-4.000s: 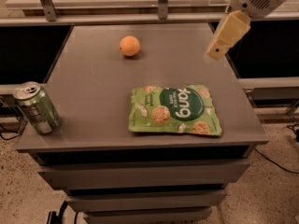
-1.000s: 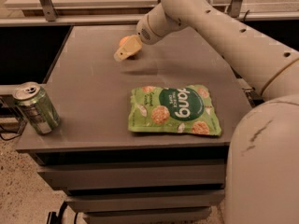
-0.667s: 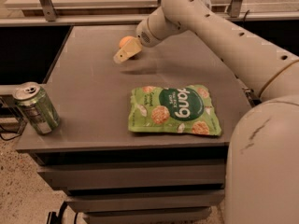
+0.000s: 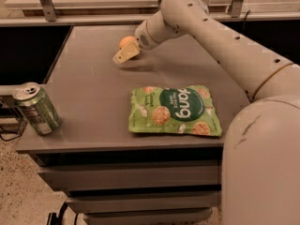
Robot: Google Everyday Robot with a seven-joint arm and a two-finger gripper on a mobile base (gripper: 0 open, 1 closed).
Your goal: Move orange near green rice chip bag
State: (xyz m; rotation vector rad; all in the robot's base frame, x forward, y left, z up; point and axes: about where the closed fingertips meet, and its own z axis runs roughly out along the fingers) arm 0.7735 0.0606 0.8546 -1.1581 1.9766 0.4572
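The orange (image 4: 125, 41) sits on the far part of the grey table (image 4: 89, 102), mostly hidden behind my gripper. My gripper (image 4: 125, 54), cream-coloured, is at the orange's near side, low over the table and touching or nearly touching the fruit. The arm (image 4: 220, 46) reaches in from the right. The green rice chip bag (image 4: 176, 110) lies flat near the table's front right, well apart from the orange and the gripper.
A green-and-silver drink can (image 4: 36, 108) stands at the table's front left corner. A shelf with metal posts (image 4: 44, 1) runs behind the table. The robot's white body (image 4: 262, 172) fills the lower right.
Since four seconds ago the arm swung from the far right over to the orange. In the last second the gripper stayed at the orange, and the orange's top now shows behind it.
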